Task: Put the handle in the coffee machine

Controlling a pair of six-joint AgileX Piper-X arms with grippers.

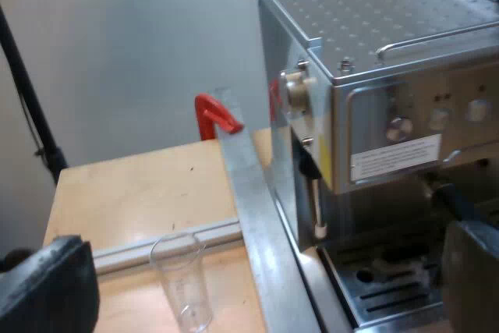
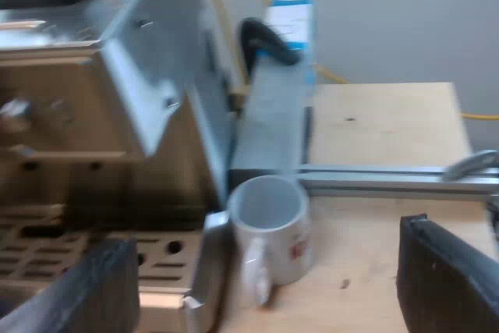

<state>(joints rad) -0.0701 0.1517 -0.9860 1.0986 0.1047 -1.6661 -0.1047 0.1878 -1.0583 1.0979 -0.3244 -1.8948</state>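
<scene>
The steel espresso machine (image 1: pixel 390 76) stands close ahead, with its steam wand (image 1: pixel 316 200) hanging at the near corner and the drip tray (image 1: pixel 390 286) below. A dark shape (image 1: pixel 456 200) sits under the front panel; I cannot tell what it is. My left gripper (image 1: pixel 257 294) is open and holds nothing, one finger (image 1: pixel 47 286) by the measuring glass (image 1: pixel 181 278), the other by the drip tray. My right gripper (image 2: pixel 261 302) is open and holds nothing. A white mug (image 2: pixel 269 228) stands upright just beyond its fingers (image 2: pixel 448 278), beside the machine's base (image 2: pixel 101 263).
An aluminium rail (image 1: pixel 249 193) runs along the wooden table (image 1: pixel 140 185) beside the machine, with a red clamp (image 1: pixel 214 115) at its far end. A second rail (image 2: pixel 374 177) crosses behind the mug; a curved metal piece (image 2: pixel 472 163), a black clamp (image 2: pixel 265 40) and a blue-and-white box (image 2: pixel 292 13) lie near it.
</scene>
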